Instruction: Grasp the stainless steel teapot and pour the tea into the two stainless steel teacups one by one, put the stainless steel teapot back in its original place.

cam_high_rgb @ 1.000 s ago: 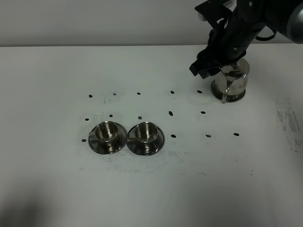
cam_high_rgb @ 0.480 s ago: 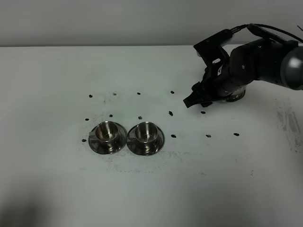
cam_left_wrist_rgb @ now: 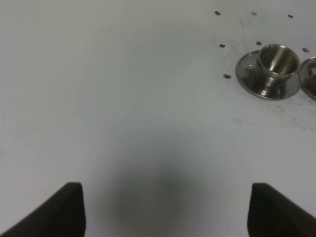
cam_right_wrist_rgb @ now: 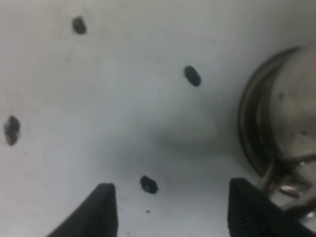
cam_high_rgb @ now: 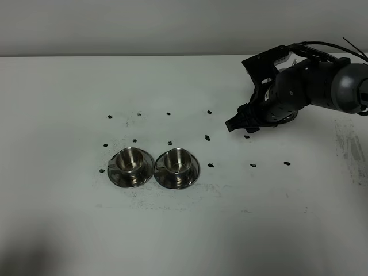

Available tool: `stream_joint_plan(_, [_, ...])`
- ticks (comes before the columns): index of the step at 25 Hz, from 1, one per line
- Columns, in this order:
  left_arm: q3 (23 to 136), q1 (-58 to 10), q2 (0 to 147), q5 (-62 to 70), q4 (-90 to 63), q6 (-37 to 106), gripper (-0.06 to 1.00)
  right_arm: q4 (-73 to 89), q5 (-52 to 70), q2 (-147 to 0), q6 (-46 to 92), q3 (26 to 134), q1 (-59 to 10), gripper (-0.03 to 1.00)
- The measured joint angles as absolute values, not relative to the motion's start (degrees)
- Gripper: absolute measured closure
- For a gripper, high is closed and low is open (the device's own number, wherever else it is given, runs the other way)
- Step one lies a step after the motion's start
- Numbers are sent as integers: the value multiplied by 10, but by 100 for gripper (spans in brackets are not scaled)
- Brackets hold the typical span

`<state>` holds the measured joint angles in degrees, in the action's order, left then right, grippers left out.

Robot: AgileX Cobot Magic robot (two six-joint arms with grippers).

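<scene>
Beside the teapot (cam_right_wrist_rgb: 289, 106), right claw (cam_right_wrist_rgb: 170, 210) lower than before, jaws apart.

White table (cam_high_rgb: 69, 230): matte and level, filling most of the high view. Small black marks (cam_high_rgb: 168, 113) sit in loose rows across its middle, well apart from one another. Fine dark speckling (cam_high_rgb: 172, 192) lies among the nearer marks. Grey scuffing (cam_high_rgb: 351, 150) runs near the right edge. A pale wall (cam_high_rgb: 115, 26) stands behind.

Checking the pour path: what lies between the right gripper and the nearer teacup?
In the exterior high view, only white table with small dark marks lies between the right gripper and the nearer teacup.
</scene>
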<state>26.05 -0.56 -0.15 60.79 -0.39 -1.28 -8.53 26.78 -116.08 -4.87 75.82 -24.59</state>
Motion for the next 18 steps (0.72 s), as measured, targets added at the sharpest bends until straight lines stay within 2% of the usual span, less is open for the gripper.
stream_joint_plan(18, [261, -6, -2, 608, -4, -13, 29, -220, 322, -1161, -181, 758, -243, 49])
